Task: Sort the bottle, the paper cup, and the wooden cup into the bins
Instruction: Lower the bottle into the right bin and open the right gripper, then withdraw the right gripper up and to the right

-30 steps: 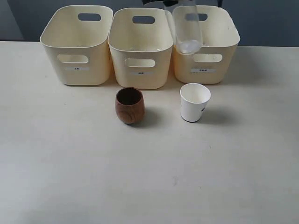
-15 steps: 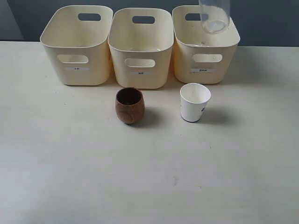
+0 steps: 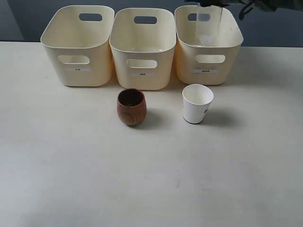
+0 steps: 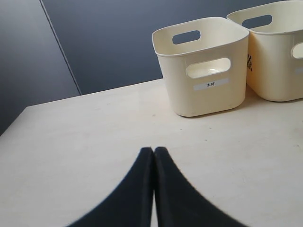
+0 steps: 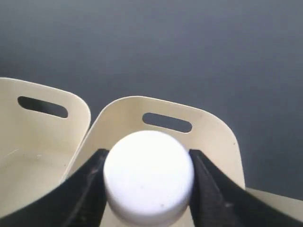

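My right gripper (image 5: 147,152) is shut on the white cap (image 5: 148,177) of the clear bottle (image 3: 207,27). The bottle hangs upright over the rightmost of the three cream bins (image 3: 228,71), its base inside the rim. In the exterior view the right gripper (image 3: 211,3) only shows at the top edge. The brown wooden cup (image 3: 131,107) stands on the table in front of the middle bin (image 3: 142,83). To its right, in front of the right bin, stands the white paper cup (image 3: 197,104). My left gripper (image 4: 154,150) is shut and empty, away from the bins, out of the exterior view.
The left bin (image 3: 57,71) and the middle bin show nothing inside. All three stand in a row at the back of the pale table (image 3: 151,179), touching side by side. A dark wall (image 4: 94,42) runs behind them.
The bottle swung from a tilt above the gap between the middle and right bins to the right, then settled upright and lower over the right bin. The cups have not moved.
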Action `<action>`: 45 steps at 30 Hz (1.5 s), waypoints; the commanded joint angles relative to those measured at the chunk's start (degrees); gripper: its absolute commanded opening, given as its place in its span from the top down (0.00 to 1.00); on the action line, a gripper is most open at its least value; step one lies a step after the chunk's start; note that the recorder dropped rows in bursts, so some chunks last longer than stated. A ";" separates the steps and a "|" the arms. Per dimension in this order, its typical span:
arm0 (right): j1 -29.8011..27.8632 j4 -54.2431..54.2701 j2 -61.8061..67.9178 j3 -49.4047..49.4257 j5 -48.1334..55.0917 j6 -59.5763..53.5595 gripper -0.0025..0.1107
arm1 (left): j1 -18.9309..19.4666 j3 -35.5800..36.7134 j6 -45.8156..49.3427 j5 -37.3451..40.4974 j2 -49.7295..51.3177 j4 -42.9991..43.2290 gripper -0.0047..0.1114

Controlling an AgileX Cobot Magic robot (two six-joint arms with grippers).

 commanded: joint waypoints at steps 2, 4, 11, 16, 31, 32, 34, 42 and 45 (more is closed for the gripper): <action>-2.23 -1.06 1.86 -0.26 -7.72 1.99 0.98 | -0.18 0.07 -0.11 -0.37 -0.28 0.00 0.96; -2.32 -1.17 2.88 -0.26 -11.19 1.99 0.97 | -0.18 0.07 -0.11 -0.37 -0.28 0.00 0.96; -2.32 2.40 3.27 -0.26 -11.65 1.99 0.47 | -0.18 0.07 -0.11 -0.37 -0.28 0.00 0.96; -2.32 6.39 3.27 -0.26 -4.96 1.99 0.15 | -0.18 0.07 -0.11 -0.37 -0.28 0.00 0.96; -2.08 7.61 -2.98 -0.26 14.98 1.34 0.14 | -0.18 0.07 -0.11 -0.37 -0.28 0.00 0.96; -2.08 7.61 -4.00 -0.26 17.11 1.09 0.14 | -0.18 0.07 -0.11 -0.37 -0.28 0.00 0.96; -2.08 7.61 -5.58 -0.26 21.18 0.43 0.14 | -0.18 0.07 -0.11 -0.37 -0.28 0.00 0.96; -2.08 8.12 -8.85 -0.26 34.00 -1.03 0.14 | -0.18 0.07 -0.11 -0.37 -0.28 0.00 0.96; -2.08 8.12 -9.13 -0.26 37.82 -1.03 0.14 | -0.18 0.07 -0.11 -0.37 -0.28 0.00 0.96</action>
